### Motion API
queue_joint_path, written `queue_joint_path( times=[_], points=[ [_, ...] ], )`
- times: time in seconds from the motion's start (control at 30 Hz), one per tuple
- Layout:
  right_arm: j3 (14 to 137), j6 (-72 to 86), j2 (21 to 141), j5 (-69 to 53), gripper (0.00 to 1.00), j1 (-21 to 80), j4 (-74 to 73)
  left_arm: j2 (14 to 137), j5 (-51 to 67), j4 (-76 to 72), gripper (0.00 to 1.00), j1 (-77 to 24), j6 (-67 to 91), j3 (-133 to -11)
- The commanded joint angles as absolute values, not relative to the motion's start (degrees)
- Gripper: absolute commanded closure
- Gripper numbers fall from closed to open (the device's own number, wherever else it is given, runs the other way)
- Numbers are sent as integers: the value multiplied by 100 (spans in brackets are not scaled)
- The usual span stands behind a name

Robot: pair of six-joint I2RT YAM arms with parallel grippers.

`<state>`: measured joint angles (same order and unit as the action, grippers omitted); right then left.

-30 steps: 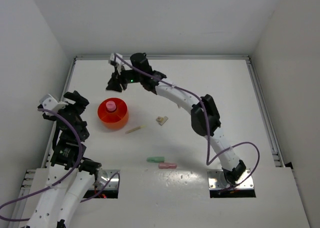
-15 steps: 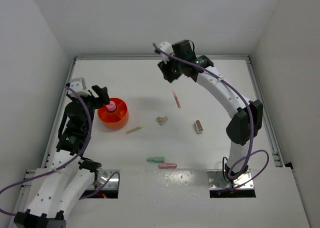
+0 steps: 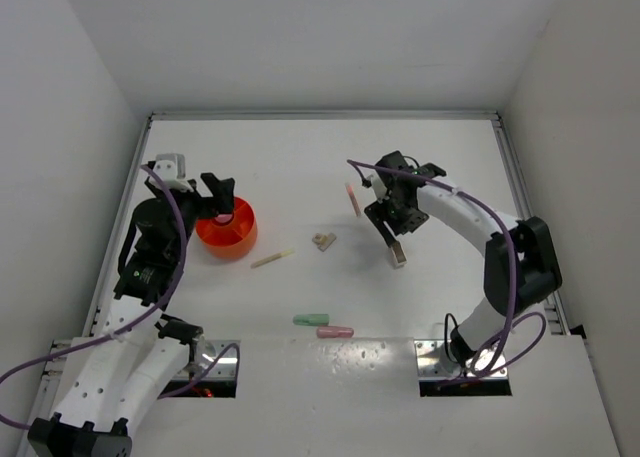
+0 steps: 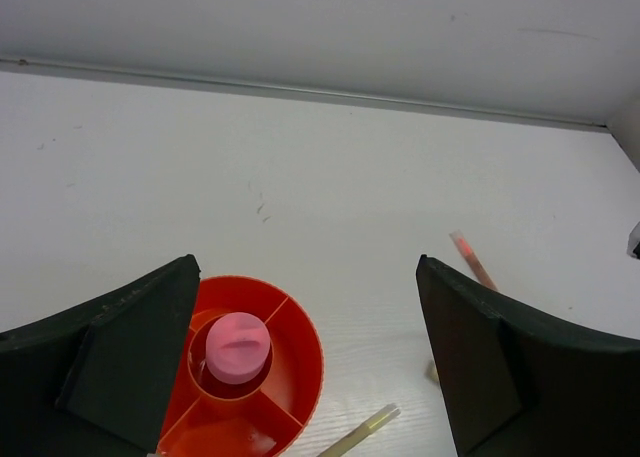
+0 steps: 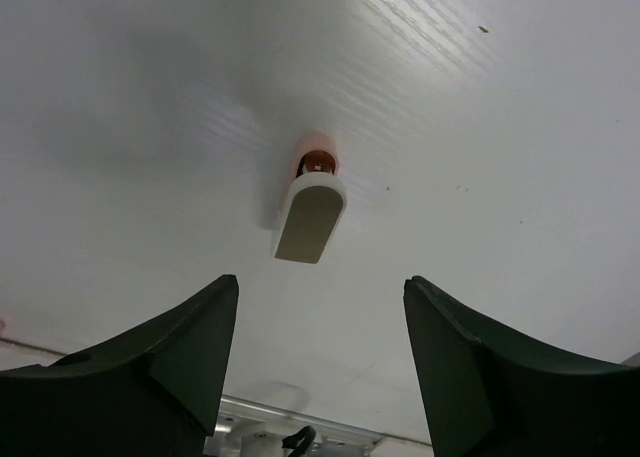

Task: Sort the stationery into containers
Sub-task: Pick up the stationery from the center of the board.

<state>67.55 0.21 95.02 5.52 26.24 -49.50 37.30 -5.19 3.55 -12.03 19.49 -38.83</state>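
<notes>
The round orange tub (image 3: 232, 240) (image 4: 312, 349) with inner dividers sits at the left, a pink-capped tube (image 4: 238, 345) upright in its middle cell. My left gripper (image 3: 220, 203) (image 4: 306, 263) hovers over the tub's far edge, open and empty. On the table lie a pale yellow stick (image 3: 272, 259) (image 4: 360, 432), a beige block (image 3: 323, 241), a pink stick (image 3: 352, 199) (image 4: 474, 262), a green bar (image 3: 311, 319) and a pink bar (image 3: 335, 331). My right gripper (image 3: 396, 231) (image 5: 320, 279) hangs open just above a brown block (image 3: 397, 254) (image 5: 310, 218), not touching it.
White walls enclose the table on three sides, with a metal rail (image 3: 320, 116) along the back and another (image 3: 528, 227) down the right side. The arm bases (image 3: 465, 362) stand at the near edge.
My right arm has swung from beside the tub across to the right middle, and its jaws have opened. My left gripper has moved in over the tub and opened wider.
</notes>
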Motion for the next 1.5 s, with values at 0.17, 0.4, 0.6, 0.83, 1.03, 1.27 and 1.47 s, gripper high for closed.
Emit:
queue_joint_path(
  times=[0.17,0.4,0.6,0.83,1.03,1.27,1.47],
  points=[
    [6486,570,9518,194,38,2365,-4422,3710,-149,176,4,-1230,1881,-4131],
    [6591,765,9853,26,40,2207,-4254,3709,-149,176,4,-1230,1881,-4131],
    [6521,817,10160,-26,44,2153,-4105,3709,-149,176,4,-1230,1881,-4131],
    [6417,870,10318,-26,47,2153,-3990,3709,-149,176,4,-1230,1881,-4131],
    [6416,922,10318,-26,53,2101,-3990,3709,-149,176,4,-1230,1881,-4131],
    [6363,923,10266,-26,64,2101,-4104,3709,-149,176,4,-1230,1881,-4131],
    [6311,923,10213,-193,85,2101,-4209,3709,-202,176,4,-1230,1881,-4131]
  ],
)
